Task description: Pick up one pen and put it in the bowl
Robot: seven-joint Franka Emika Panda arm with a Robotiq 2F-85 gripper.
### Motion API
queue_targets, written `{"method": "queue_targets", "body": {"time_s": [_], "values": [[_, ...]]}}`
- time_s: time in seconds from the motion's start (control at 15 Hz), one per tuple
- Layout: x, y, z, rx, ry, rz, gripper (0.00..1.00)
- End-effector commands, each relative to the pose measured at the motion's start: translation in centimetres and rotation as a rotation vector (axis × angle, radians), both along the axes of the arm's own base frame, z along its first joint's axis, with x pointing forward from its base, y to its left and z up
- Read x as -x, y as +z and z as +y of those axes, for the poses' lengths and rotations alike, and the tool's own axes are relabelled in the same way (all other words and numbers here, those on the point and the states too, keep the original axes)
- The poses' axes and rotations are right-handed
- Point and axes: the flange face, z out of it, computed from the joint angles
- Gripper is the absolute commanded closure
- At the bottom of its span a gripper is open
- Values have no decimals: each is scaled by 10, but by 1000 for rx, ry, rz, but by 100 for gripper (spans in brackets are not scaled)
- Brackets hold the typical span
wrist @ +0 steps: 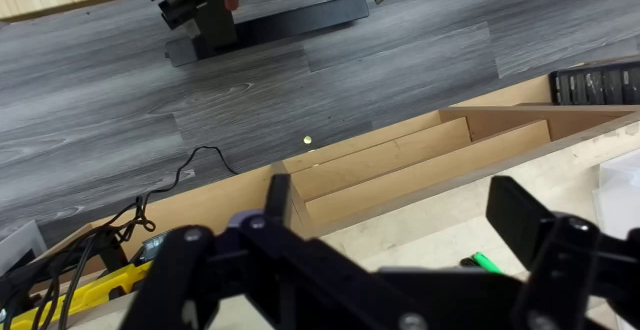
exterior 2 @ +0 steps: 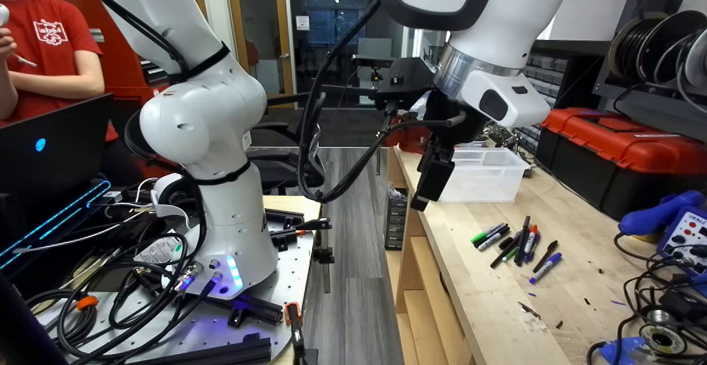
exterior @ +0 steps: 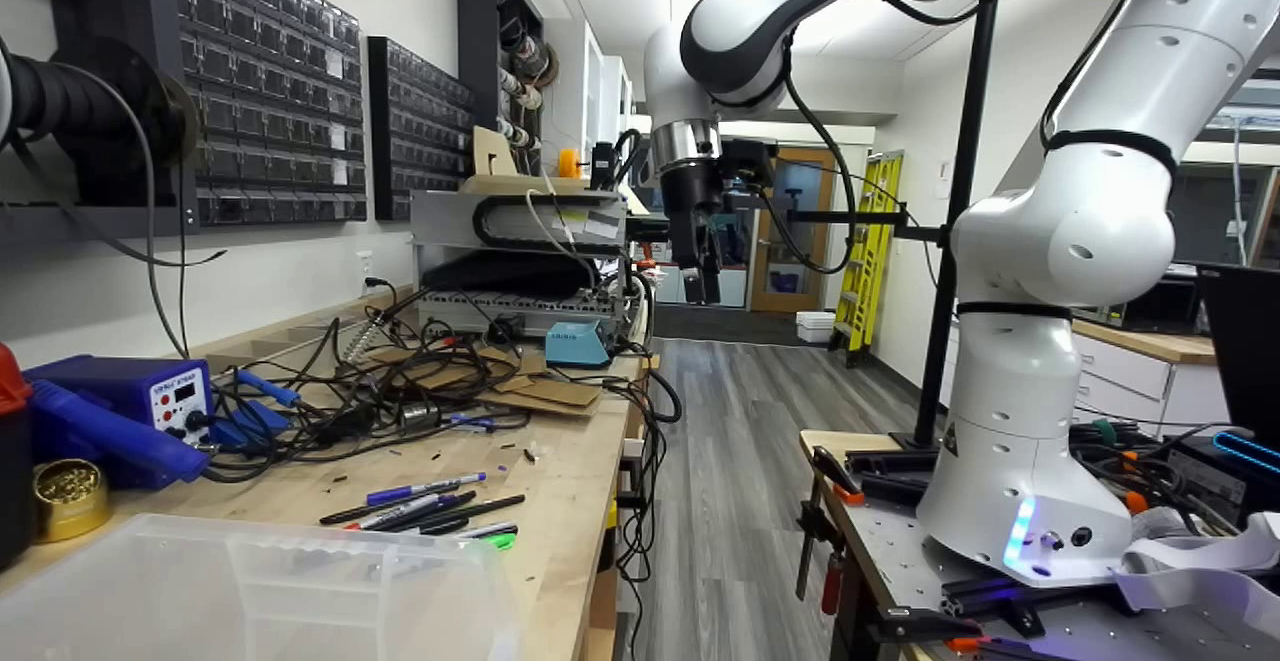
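- The present step is judged to be the approach: nothing has yet been taken up or carried.
- The hand (wrist: pixel 391 205) is spread wide; in the wrist view its fingers (wrist: pixel 515 215) are seen well apart, with nothing gripped between them.
- The pens (exterior 2: pixel 522 242) are lying in a loose heap on the table (exterior 2: pixel 497 304), several of them crossed or touching, near the bowl (exterior 2: pixel 489 183) but outside it.
- At the heap's side away from the bowl, a blue pen (exterior 2: pixel 545 268) is seen just beside a black pen (exterior 2: pixel 545 257); it is judged the easiest to be taken singly.
- For the next move, the hand should be shifted over the heap, turned so that one barrel is straddled crosswise, and lowered before being closed.
- If the middle of the heap is chosen, two pens may be caught at once.
- The chosen pen would then have to be carried above the bowl's rim and let go inside.
- The arm (exterior: pixel 1060 221) is arched from its base (exterior: pixel 1000 501), with the wrist (exterior: pixel 688 146) bent downward; the hand is hung well above the table's level, its fingers pointed down with a slight tilt.
- In the wrist view the table's edge and a shelf (wrist: pixel 400 165) are framed between the fingers, and part of a green pen (wrist: pixel 486 262) is shown; the hand is therefore judged short of the heap.
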Motion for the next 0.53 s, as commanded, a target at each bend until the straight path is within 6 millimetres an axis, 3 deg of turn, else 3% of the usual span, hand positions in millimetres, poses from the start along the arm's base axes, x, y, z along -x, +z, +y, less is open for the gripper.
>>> {"method": "queue_targets", "body": {"time_s": [0.0,0.2,0.47], "values": [[0,1,0,0,0,1,0],[-3,0,4,-7,7,5,0],[-19,2,39,0,58,-15,0]]}}
